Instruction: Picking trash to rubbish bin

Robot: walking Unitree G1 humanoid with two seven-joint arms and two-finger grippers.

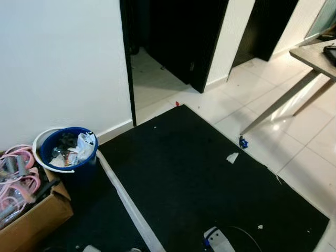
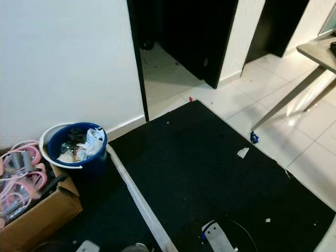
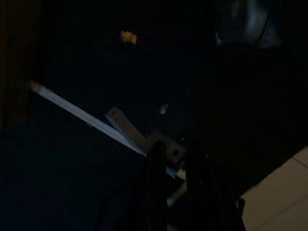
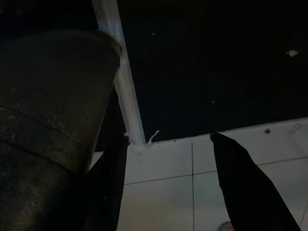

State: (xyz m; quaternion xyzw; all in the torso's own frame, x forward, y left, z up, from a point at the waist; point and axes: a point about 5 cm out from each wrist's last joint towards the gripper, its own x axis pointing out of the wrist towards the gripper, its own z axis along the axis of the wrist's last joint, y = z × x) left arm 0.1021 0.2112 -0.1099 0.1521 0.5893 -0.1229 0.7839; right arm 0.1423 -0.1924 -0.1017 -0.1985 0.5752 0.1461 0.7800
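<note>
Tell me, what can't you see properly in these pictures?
- Blue bin: its trash is a jumble, too small to name.
- White scrap on the black mat: too small to identify.
- Cardboard box: cut off by the head view's edge.
- Left wrist view: too dark for detail.

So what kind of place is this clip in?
Likely a home hallway or entry area: white tiled floor with a black mat, dark open doorways, and a blue rubbish bin beside a cardboard box.

Matt black mat (image 1: 199, 173), glossy white tiles (image 1: 310, 157) — blue plastic bin (image 1: 68, 152), cardboard box (image 1: 37, 215).
</note>
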